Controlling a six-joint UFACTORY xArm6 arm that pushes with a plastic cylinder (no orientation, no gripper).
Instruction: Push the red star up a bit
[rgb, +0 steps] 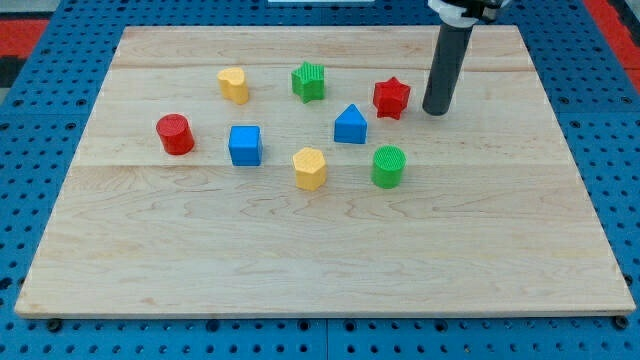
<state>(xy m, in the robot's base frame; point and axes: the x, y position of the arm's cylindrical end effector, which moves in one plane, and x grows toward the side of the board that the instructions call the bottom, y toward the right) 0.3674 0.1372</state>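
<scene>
The red star (391, 97) lies on the wooden board (320, 250), right of centre near the view's top. My tip (436, 110) stands just to the star's right and slightly lower, a small gap apart from it. The dark rod rises from the tip to the view's top edge.
A blue block with a peaked top (350, 124) sits just below-left of the star. A green star (309, 81) and a yellow block (234, 85) lie to its left. A green cylinder (388, 166), yellow hexagon (310, 168), blue cube (245, 145) and red cylinder (175, 134) lie lower.
</scene>
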